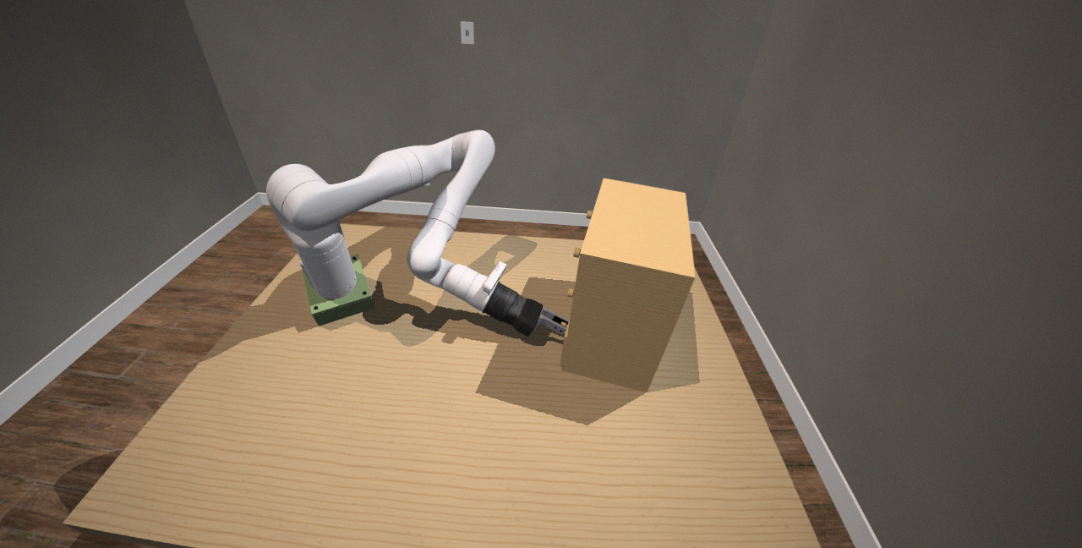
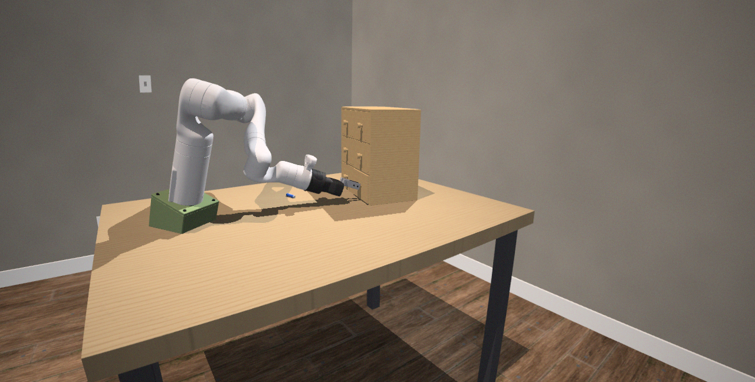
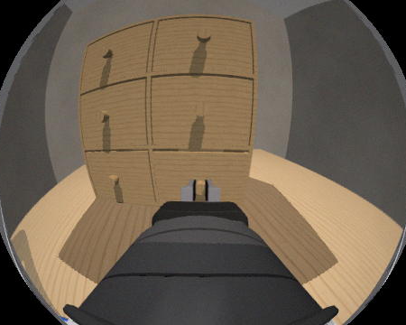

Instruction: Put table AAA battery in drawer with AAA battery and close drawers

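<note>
One blue battery is seen lying on the table, its long axis slanting left-to-right toward the exterior camera; its terminals cannot be distinguished. Beyond, a bottom drawer's knob is flanked by narrowly spaced gripper fingers; contact cannot be told.

The chest is light tan with wavy wood lines. The table is tan and stripy too. The battery is blue. The arm is white, its base green with black dots.
</note>
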